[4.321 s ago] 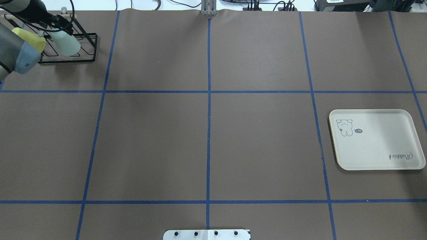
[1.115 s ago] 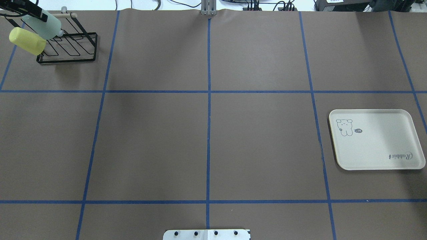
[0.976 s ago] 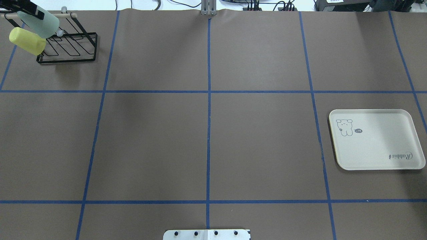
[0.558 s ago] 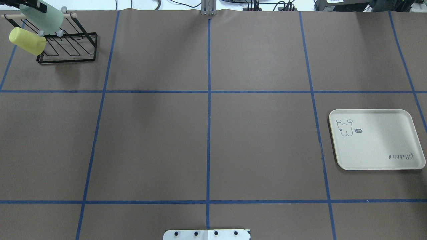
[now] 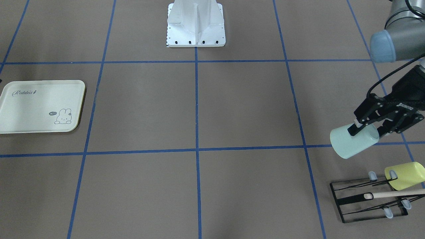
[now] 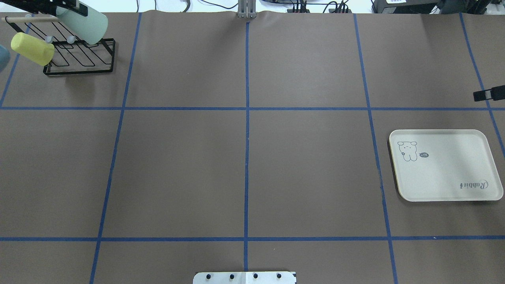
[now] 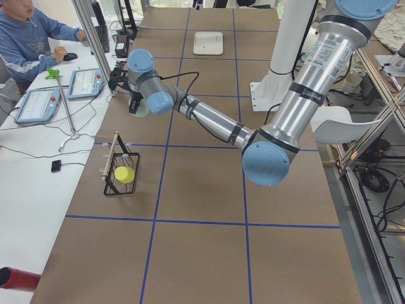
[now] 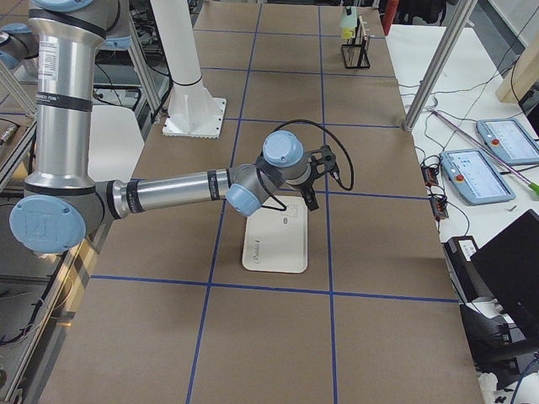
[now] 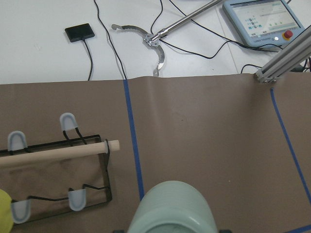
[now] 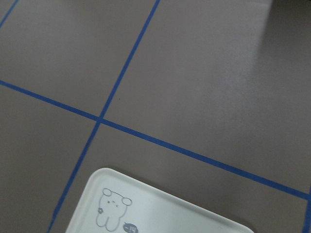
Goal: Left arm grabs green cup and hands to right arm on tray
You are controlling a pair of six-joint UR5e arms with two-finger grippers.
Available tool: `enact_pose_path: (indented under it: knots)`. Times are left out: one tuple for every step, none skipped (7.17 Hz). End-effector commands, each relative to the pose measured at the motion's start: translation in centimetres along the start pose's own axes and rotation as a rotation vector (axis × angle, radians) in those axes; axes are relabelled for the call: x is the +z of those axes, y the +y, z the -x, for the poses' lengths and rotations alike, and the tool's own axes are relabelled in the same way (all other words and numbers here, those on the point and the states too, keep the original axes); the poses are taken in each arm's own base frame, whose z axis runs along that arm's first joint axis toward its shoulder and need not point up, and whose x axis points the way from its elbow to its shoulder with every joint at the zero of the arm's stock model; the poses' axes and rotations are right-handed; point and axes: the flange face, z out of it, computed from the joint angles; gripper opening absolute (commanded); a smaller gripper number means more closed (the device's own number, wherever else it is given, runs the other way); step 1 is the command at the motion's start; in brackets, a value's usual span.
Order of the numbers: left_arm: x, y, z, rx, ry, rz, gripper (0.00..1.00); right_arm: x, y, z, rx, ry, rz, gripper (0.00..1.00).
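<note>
Green cup: held in the air at the far left of the desk, tipped on its side, green cup clear of the black wire rack.
Left end effector: clamped on the cup! In the front-facing view the left end effector has one black finger across the cup's near wall and the other behind it.
Right end effector: the right-side view has the right end effector hanging by the bunny end of the tray; it is wide open.
Neighbours: a yellow-green cup sits tilted on the rack's outer end, near the green cup but apart from it.
Edges: the rack sits in the far-left corner, close to the desk's far edge; the tray lies near the right edge.
Open room: a wide stretch of brown desk with blue tape lines lies between cup and tray, well apart.
View against view: overhead catches only a black tip of the right end effector at the right border; the left wrist view shows the cup at bottom centre, no fingers.
</note>
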Motion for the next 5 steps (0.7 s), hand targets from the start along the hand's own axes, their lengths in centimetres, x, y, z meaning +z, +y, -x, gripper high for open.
enact_pose_path:
  knots:
    - [-1.1,3.0,-6.3,-0.07,0.085,0.007,0.0,2.2,-1.0,5.1,0.08,-0.106,-0.063,0.99]
    - [-2.1,4.4,-8.8,-0.099,0.124,0.012,0.0,2.2,-1.3,6.9,0.108,-0.165,-0.091,0.99]
    - [-2.7,5.5,-11.8,-0.13,0.166,0.023,0.0,2.6,-1.3,8.9,0.129,-0.233,-0.119,0.99]
    - [-3.0,6.0,-15.7,-0.161,0.216,0.039,0.0,3.7,-1.0,11.6,0.173,-0.32,-0.177,0.99]
    - [-3.6,6.4,-18.4,-0.178,0.254,0.048,0.0,5.5,-0.2,14.6,0.221,-0.423,-0.23,0.99]
